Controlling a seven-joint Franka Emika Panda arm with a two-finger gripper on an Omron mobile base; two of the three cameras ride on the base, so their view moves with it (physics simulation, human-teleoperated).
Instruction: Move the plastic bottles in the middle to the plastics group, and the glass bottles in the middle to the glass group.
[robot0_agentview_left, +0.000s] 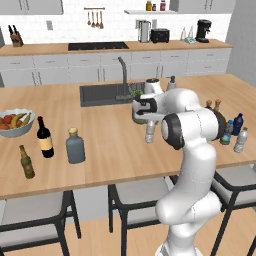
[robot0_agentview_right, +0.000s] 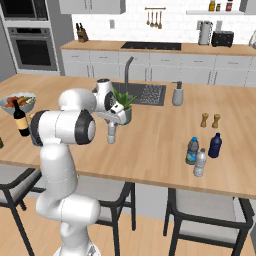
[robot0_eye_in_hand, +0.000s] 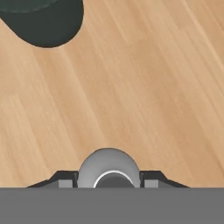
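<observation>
Left base view gives me the wide wooden worktop (robot0_agentview_left: 110, 145) of the kitchen island, with a dark sink (robot0_agentview_left: 102, 94) set in it. My white arm (robot0_agentview_left: 192, 150) rises at the lower right and bends over the middle of the worktop. On the left side I see a fruit bowl (robot0_agentview_left: 15, 122); near it stands the dark wine bottle (robot0_agentview_left: 44, 138) with tan label, and in front of it the small green-brown beer bottle (robot0_agentview_left: 26, 162). Just right of the wine bottle stands the squat grey-blue glass bottle (robot0_agentview_left: 75, 146) with tan cap, upright, close to it but not touching.

In the right base view, a grey soap dispenser (robot0_agentview_right: 177, 94) stands beside the sink, and a small potted plant (robot0_agentview_right: 122, 107) is just behind the hand. Far to the right, near the worktop edge, three small bottles stand together: the all-dark-blue bottle (robot0_agentview_right: 215, 145), the blue-label water bottle (robot0_agentview_right: 192, 151) and a silvery-clear bottle (robot0_agentview_right: 200, 162). Two shakers (robot0_agentview_right: 210, 120) stand behind them, a little apart.

The gripper (robot0_agentview_right: 112, 131) points down over the pale grey-clear water bottle (robot0_agentview_right: 111, 134), which stands upright in the middle of the worktop. In the hand view its whitish cap (robot0_eye_in_hand: 109, 170) sits between the two dark fingertips (robot0_eye_in_hand: 151, 180), and the jaws seem to be pinching the bottle on both sides.
</observation>
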